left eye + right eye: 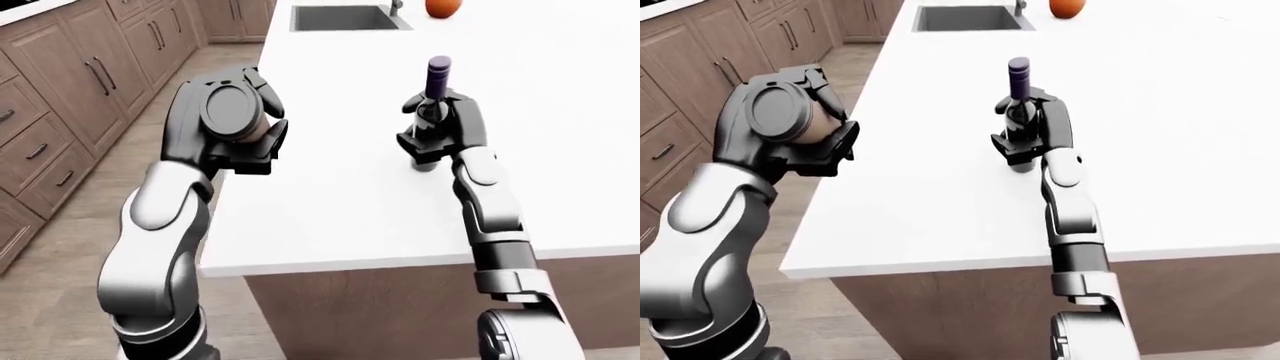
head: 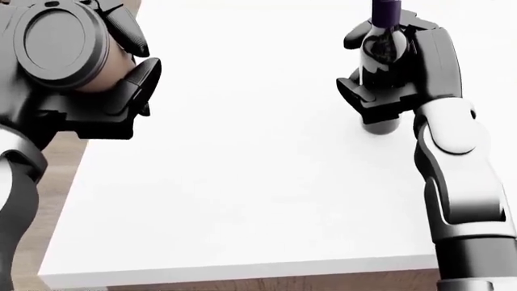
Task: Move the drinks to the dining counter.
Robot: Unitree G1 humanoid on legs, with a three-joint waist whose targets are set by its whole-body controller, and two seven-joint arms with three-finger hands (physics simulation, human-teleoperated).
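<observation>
My left hand (image 1: 228,127) is shut on a cup with a grey lid (image 1: 232,109) and holds it up over the left edge of the white counter (image 1: 330,195). The lid faces the camera; the cup's tan side (image 1: 818,127) shows in the right-eye view. My right hand (image 1: 440,131) is shut on a light grey bottle with a purple cap (image 1: 437,75), which stands upright on the counter. The bottle's base (image 2: 380,126) shows under the hand in the head view.
A sink (image 1: 345,18) is set in the counter at the top, with an orange fruit (image 1: 443,7) to its right. Wooden cabinets with drawers (image 1: 60,97) line the left side across a wood floor aisle (image 1: 150,165).
</observation>
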